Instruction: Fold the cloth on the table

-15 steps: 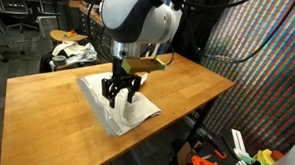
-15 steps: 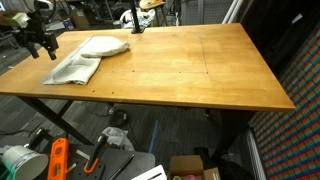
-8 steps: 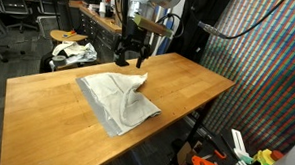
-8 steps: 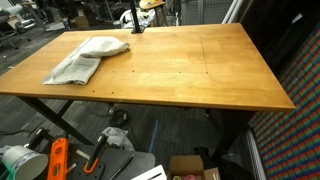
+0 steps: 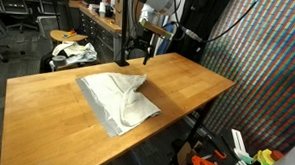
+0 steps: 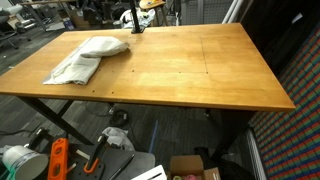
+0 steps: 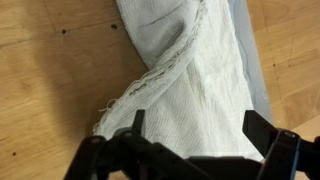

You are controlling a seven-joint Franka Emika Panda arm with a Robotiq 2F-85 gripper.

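A cluttered workshop is surrounding the wooden table (image 5: 47,98), where the cloth (image 5: 117,99) is lying toward one edge, partly doubled over with a raised, wrinkled ridge. The gripper (image 5: 137,54) is hovering above it, jaws spread wide and holding nothing. The loose fold is likely to slump open or settle crooked, because the thin fabric is bunching rather than lying flat. I am counting one table, one cloth, one gripper and one fabric bundle (image 5: 74,51) beyond.
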